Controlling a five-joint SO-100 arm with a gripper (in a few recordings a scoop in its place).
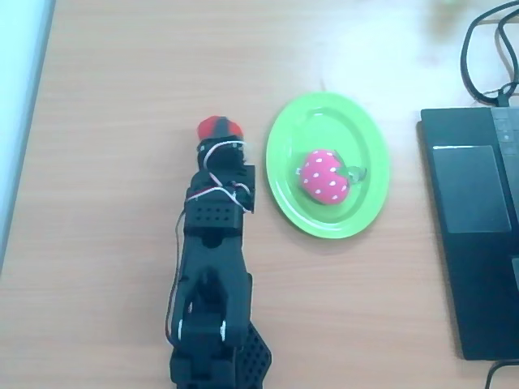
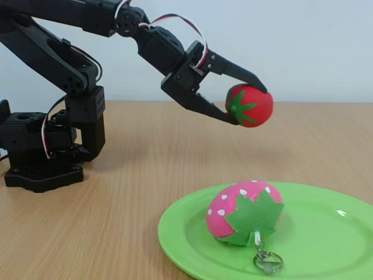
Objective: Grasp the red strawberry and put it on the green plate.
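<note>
Overhead view: end effector [image 1: 220, 130] sits at about 9 o'clock of the green plate [image 1: 361, 138], just off its rim, over bare desk [image 1: 122, 97]. The red strawberry [image 1: 217, 126] pokes out past the fingertips at the arm's 12 o'clock end; only a red sliver is visible, the rest is under the wrist. Pink dotted strawberry [image 1: 325, 176] lies near plate centre, keyring [image 1: 357, 173] at its 3 o'clock.

Fixed view: end effector [image 2: 247, 105] is closed on the red strawberry [image 2: 252, 105], one finger over the top, one under, fruit lifted well clear of the desk [image 2: 128, 175]. Green plate [image 2: 326, 233] is in the foreground at roughly 6 o'clock of the held fruit, pink strawberry [image 2: 245, 213] on it with keyring [image 2: 267, 259] hanging toward the camera.

Progress, my read: grasp and lift done. Left: carry over the plate, lower, release. The pink one takes the middle, so aim for open plate surface beside it.

Orientation: leafy cap faces about 9 o'clock in the fixed view, toward the finger roots, so the tip points to 3 o'clock. Long axis roughly horizontal, slightly tilted, though it's nearly round so that's approximate.
</note>
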